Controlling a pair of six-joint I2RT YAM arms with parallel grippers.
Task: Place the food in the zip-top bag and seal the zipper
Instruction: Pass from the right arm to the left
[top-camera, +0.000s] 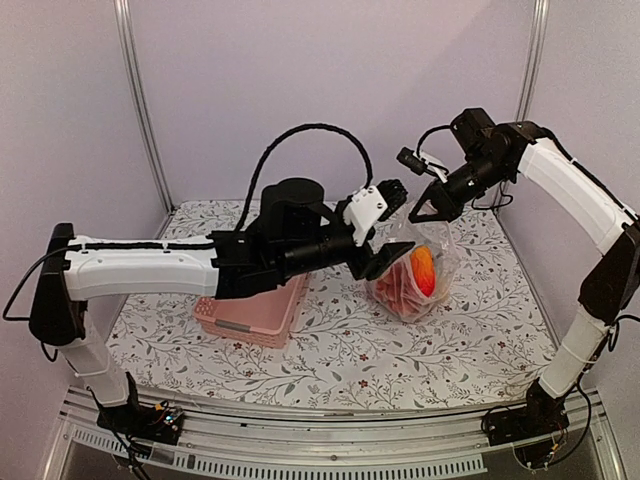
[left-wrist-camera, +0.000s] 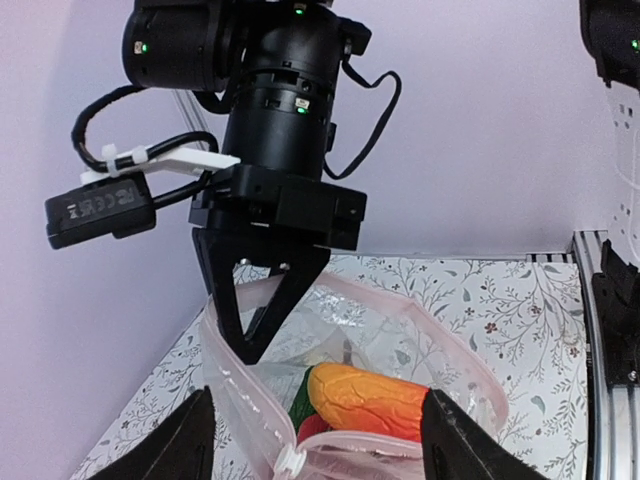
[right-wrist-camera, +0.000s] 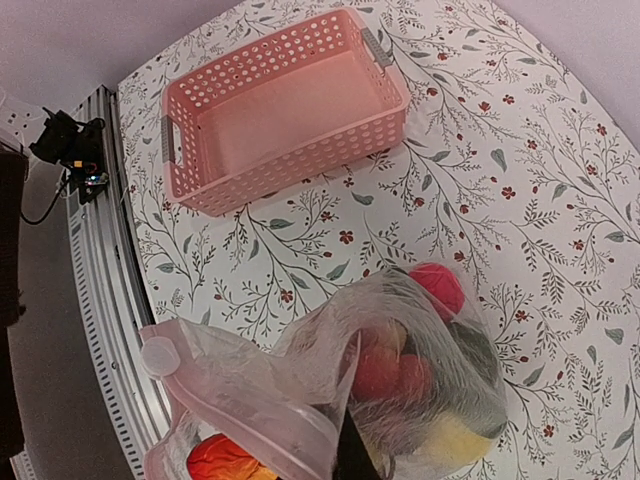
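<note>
**Q:** State of the left end effector (left-wrist-camera: 318, 440)?
**A:** Jaws wide, with one finger at each side of the mouth of the zip-top bag (top-camera: 405, 282). Whether the fingers touch the film cannot be told from these views.

**Q:** State of the right end effector (top-camera: 418, 213)?
**A:** Closed to a point on the upper rim of the bag. It holds that rim up while the bottom of the bag rests on the surface (top-camera: 480, 330).

**Q:** Location of the food (right-wrist-camera: 400, 380)?
**A:** Inside the bag. An orange piece (left-wrist-camera: 365, 398) lies uppermost, just below the mouth. Red, yellow and dark pieces sit lower, behind crinkled film.

**Q:** Condition of the zipper (left-wrist-camera: 240, 395)?
**A:** The two strips stand apart and the mouth is open. The slider (right-wrist-camera: 158, 355) sits at one end of the strip.

**Q:** Surrounding items and obstructions?
**A:** The pink basket (right-wrist-camera: 280, 110) rests on the floral surface, near the bag but apart from it. In the top view the left arm (top-camera: 150, 268) spans across the basket and hides most of it, leaving only the near part and right side visible
</note>
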